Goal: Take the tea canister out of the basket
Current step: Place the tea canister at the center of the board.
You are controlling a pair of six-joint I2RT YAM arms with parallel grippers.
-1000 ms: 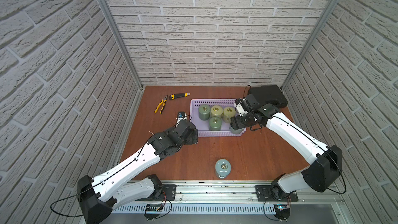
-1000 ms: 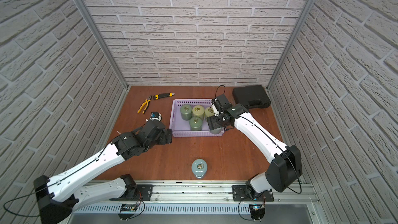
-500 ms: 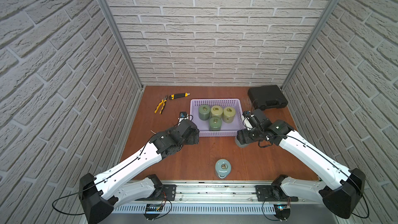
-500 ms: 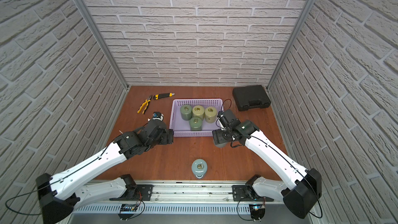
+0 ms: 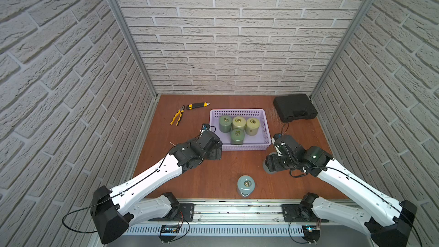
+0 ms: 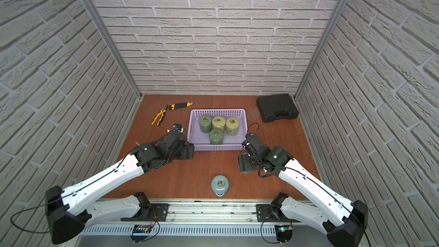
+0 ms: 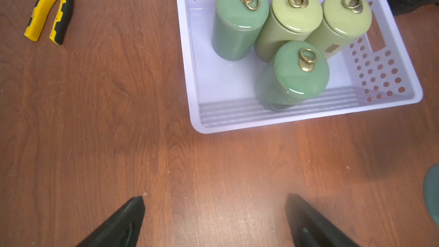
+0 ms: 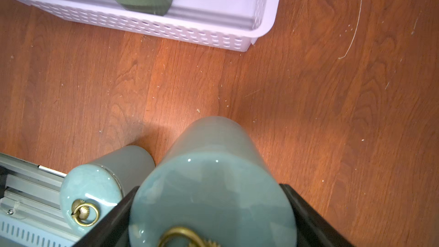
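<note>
Placing step: right end effector point(image 8: 209, 194) grasps the tea canister point(image 8: 213, 162), basket point(image 8: 147, 23) ahead; next, lower to the table point(image 8: 308, 115) beneath and release. Left end effector point(image 7: 215, 199) is released, empty.

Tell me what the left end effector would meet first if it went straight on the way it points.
Most likely the bare table: the open left end effector tilts down toward it. Beyond that, the near wall of the lavender basket; depth is unclear.

Both arms reach in from the tabletop's front edge.
Left gripper point(image 7: 215, 197) hangs left of centre, jaws spread wide and empty; right gripper point(image 8: 209, 194), right of centre, has its fingers clamped on the sides of a blue-grey tea canister point(image 8: 213, 158).
</note>
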